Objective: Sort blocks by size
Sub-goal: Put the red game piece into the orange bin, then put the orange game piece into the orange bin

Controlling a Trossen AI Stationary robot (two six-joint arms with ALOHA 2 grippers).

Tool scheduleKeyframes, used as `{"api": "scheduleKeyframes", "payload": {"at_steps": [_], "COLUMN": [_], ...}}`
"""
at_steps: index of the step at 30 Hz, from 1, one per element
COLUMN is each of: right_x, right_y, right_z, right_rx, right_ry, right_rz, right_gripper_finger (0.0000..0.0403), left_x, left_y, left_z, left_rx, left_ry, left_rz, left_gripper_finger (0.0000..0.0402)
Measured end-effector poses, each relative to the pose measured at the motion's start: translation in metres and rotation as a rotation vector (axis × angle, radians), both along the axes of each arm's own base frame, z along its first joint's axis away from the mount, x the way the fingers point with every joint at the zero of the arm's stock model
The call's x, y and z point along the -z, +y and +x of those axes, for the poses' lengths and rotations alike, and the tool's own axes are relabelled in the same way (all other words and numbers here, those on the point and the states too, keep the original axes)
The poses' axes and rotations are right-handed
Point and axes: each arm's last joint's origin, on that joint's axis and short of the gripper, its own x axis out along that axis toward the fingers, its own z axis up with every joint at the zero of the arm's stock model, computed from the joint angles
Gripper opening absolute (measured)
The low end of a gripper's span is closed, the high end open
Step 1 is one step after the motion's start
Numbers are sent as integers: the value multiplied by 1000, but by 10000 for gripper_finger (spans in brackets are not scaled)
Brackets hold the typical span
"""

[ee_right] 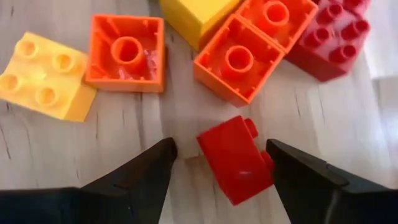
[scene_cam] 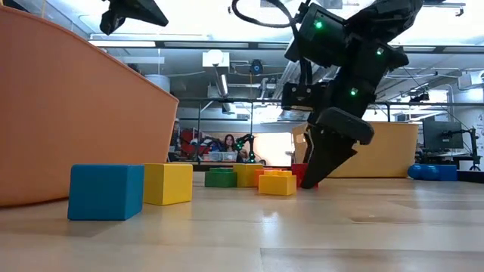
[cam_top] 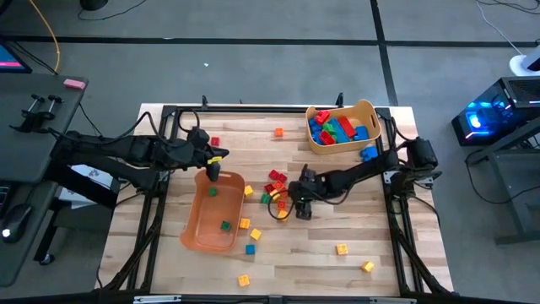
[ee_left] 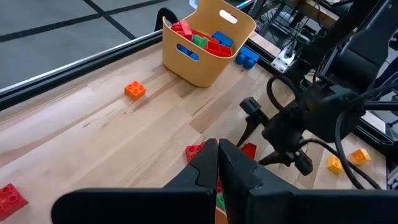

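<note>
My right gripper (ee_right: 221,155) is open and low over the table at the cluster of loose blocks (cam_top: 274,187) in the middle. Its fingers stand on either side of a small red block (ee_right: 235,158) that lies on the wood. One finger (ee_right: 292,168) is very close to the block's side, and I cannot tell whether it touches. Orange, yellow and red blocks (ee_right: 236,62) lie just beyond. My left gripper (cam_top: 213,169) is shut and empty, above the far rim of the orange bin (cam_top: 202,236), which holds two small green blocks (cam_top: 226,225).
A tan bin (cam_top: 364,110) with larger red, blue and green blocks stands at the far right, a blue block (cam_top: 369,154) beside it. Small blocks lie scattered: orange (cam_top: 278,132), red (cam_top: 215,141), blue (cam_top: 251,250), yellow (cam_top: 342,249). A dark frame runs along the table's edges.
</note>
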Motion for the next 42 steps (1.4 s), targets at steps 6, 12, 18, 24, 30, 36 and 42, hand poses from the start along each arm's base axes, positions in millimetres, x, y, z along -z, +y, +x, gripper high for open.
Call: {"api": "scheduleKeyframes", "payload": {"at_steps": [6,12,18,24,30,36,42], "right_x": [-2,-41,-121,-137,-129,-135,-152], "right_y": [-1,-5,-4,2,11,10,-10], "right_z": [4,18,60,111,154,161,142], "right_rx": [-112,-115,-225,-271,-250,-260,-286], "right_ry": [-17,-102,-498,-686,-707,-544,-363], "right_rz": [-64,-49,-60,-55,13,-21,-26], "right_gripper_finger": [164,87,87,87,147,250,287], "left_x": [-7,-21,-38,-46,-46,-46,-45], "left_y": [0,1,2,3,3,3,3], "left_z": [4,9,12,13,13,13,13], "left_rx": [-13,-30,-96,-121,-124,-126,-123], "left_ry": [-74,-213,-352,-416,-425,-430,-410], "left_rz": [27,74,169,193,182,176,182], "left_gripper_finger": [0,0,0,0,0,0,0]}}
